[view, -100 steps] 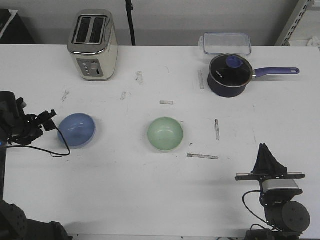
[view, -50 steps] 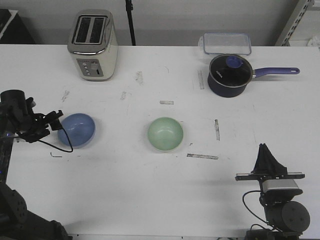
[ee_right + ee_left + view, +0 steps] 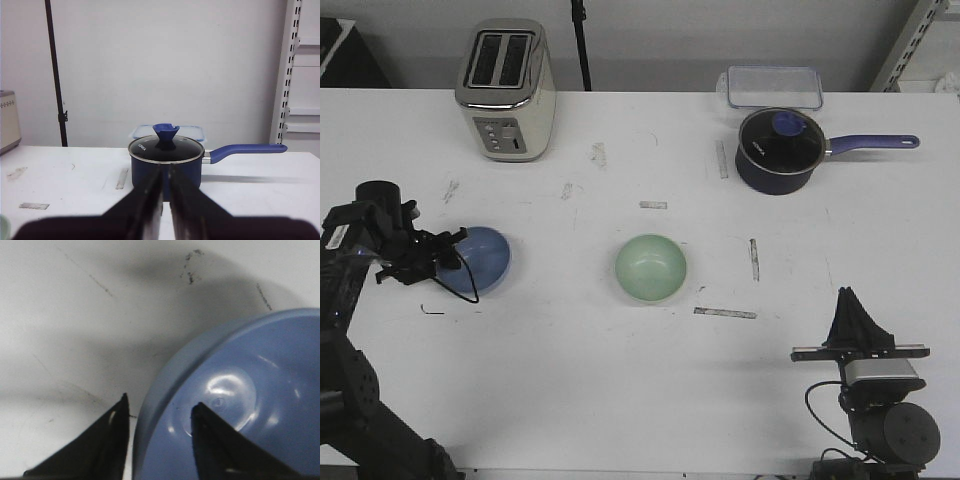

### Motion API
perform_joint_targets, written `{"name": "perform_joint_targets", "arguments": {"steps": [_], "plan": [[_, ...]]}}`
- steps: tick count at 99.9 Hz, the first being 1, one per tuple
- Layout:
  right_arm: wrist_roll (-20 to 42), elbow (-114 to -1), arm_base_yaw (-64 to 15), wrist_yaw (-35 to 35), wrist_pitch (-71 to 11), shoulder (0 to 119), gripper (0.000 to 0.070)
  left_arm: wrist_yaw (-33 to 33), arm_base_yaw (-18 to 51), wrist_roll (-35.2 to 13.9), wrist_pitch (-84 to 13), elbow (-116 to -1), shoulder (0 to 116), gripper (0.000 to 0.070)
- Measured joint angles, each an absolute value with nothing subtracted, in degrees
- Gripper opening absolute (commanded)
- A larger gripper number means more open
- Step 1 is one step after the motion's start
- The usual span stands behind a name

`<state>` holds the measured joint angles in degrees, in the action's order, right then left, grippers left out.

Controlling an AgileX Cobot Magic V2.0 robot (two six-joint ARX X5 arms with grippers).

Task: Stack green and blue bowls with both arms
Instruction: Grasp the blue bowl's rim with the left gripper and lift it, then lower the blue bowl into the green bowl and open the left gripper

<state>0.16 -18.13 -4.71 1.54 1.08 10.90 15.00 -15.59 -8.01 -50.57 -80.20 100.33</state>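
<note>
The blue bowl (image 3: 480, 258) sits upright at the left of the table, and the green bowl (image 3: 650, 267) sits near the middle. My left gripper (image 3: 448, 252) is open at the blue bowl's left rim. In the left wrist view one finger is outside the blue bowl (image 3: 240, 405) and the other is inside it, so my left gripper (image 3: 160, 401) straddles the rim and is closing. My right gripper (image 3: 847, 295) rests at the front right, far from both bowls. In the right wrist view my right gripper (image 3: 166, 169) is shut and empty.
A cream toaster (image 3: 506, 90) stands at the back left. A dark navy saucepan (image 3: 777, 150) with a glass lid and a clear lidded container (image 3: 772, 87) stand at the back right. Bits of tape lie on the white table (image 3: 620, 380).
My left arm has moved right toward the blue bowl, and its open fingers now reach over the bowl's left rim. The bowls and the right arm have not moved.
</note>
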Motion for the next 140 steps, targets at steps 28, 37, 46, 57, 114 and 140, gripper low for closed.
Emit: {"name": "perform_joint_targets", "arguments": {"steps": [28,37,46,57,114,140], "plan": [[0.2,-18.1,-4.7,1.5,1.1,10.9,0.0019,15.3,-15.5,-9.8,-51.2,-80.2,100.3,0.0000],[0.2,-18.1,-4.7,1.5,1.1,10.9,0.0019,17.0,-15.1,-11.0,-51.5,-80.2,100.1,0.0000],[0.2,-18.1,-4.7,1.5,1.1,10.9,0.0019,17.8,-13.7,-12.7,-51.6,-80.2,98.1,0.0000],[0.2,-18.1,-4.7,1.5,1.1,10.9,0.0019,18.0,-11.1,-14.7,-54.0,-82.0,94.9,0.0000],[0.2,-18.1,-4.7,1.5,1.1,10.9,0.0019,18.0,19.7,-25.2,-53.6,-99.6,102.9,0.0001],[0.2,-18.1,-4.7,1.5,1.1,10.9,0.0019,18.0,29.3,-25.7,-53.3,-104.8,108.6,0.0001]]}}
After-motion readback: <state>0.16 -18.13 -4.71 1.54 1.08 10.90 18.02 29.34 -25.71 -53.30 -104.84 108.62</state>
